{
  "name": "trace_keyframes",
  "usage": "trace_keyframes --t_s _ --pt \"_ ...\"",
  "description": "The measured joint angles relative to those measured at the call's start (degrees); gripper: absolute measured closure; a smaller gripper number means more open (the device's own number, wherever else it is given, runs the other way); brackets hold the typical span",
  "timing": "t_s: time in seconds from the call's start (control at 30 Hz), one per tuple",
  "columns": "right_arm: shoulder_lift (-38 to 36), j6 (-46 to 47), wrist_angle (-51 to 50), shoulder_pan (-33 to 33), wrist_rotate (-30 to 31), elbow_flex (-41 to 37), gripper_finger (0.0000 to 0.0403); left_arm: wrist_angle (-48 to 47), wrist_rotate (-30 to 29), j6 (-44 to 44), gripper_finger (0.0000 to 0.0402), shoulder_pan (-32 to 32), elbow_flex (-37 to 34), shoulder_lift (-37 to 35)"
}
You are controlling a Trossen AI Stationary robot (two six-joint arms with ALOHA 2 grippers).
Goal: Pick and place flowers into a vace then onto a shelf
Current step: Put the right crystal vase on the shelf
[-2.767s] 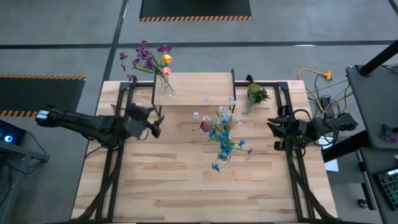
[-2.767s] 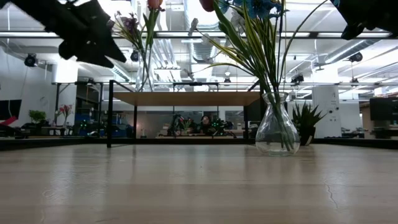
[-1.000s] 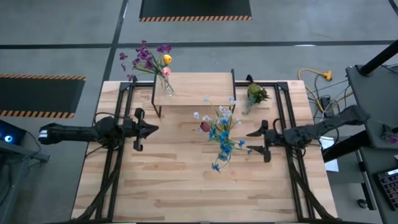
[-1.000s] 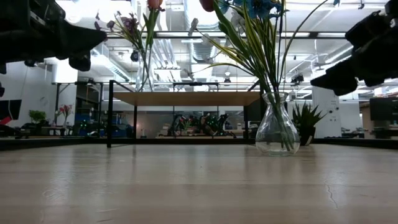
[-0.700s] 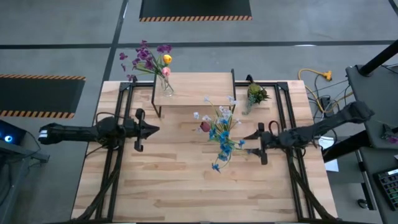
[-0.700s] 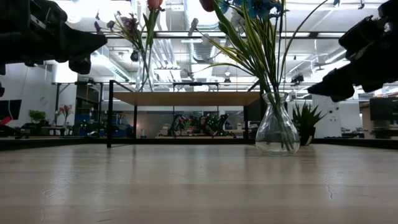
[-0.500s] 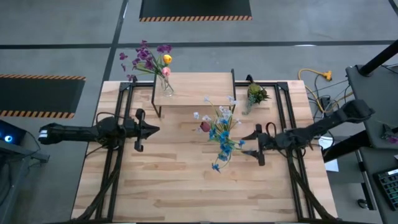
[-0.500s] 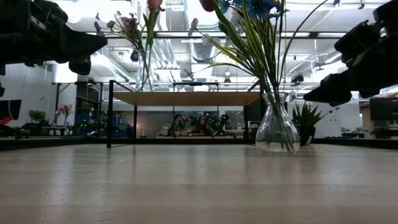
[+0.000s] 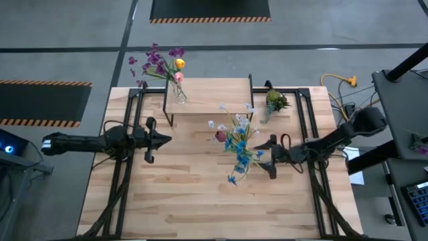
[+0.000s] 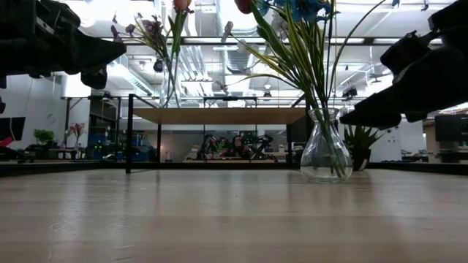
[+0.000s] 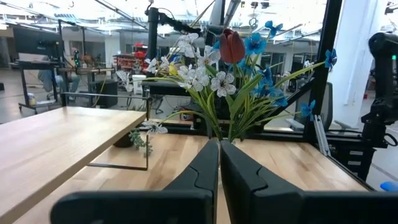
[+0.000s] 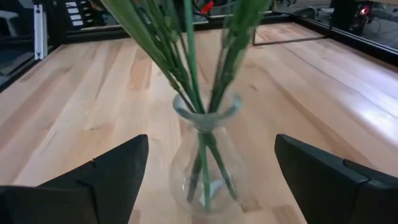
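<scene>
Over the preceding second the right gripper (image 9: 265, 159) had advanced across the slatted light-wood tabletop (image 9: 187, 201) toward the clear round-bellied glass vase (image 10: 325, 155) holding the green-stemmed artificial flowers with blue, white and dark red blooms (image 9: 237, 147), and its fingers had spread wider as it came. At this moment the fingers stood well apart, one to each side of the vase in the right wrist view, with the glass body (image 12: 204, 165) directly ahead and between them but not yet touched. In the low view the gripper tip (image 10: 365, 115) appeared just beside the vase neck, though how much gap remained could not be judged with confidence from that angle. The change indicated that the flowers were already seated in this vase and that the step in hand was the approach to grasp the vase for transfer. The small low light-wood shelf on thin black legs (image 9: 214, 97) lay beyond the vase from the right gripper and already carried a second clear vase with purple, pink and orange-yellow flowers (image 9: 175, 79) at the end nearer the left arm. The left gripper (image 9: 160, 139) had held its place over the tabletop near the shelf's front leg, fingers pressed together on nothing, as its wrist view confirmed. A stubby yellow-green tuft (image 9: 275, 101) stood near the shelf, off to the side of the right gripper.
</scene>
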Motion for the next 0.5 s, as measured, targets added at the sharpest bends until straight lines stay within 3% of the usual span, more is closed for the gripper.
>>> trace_keyframes --t_s 0.2,0.33,0.5 --pt "8.6 -3.5 0.4 0.0 0.5 6.4 0.0062 0.0 0.0 0.0 0.0401 0.0 0.0 0.0" --pt "13.3 -4.0 -0.8 0.0 5.1 9.7 0.0069 0.0 0.0 -0.2 0.0401 0.0 0.0 0.0" --pt "16.2 -3.4 -0.8 -0.1 5.9 11.3 0.0076 0.0 0.0 -0.2 0.0401 0.0 0.0 0.0"
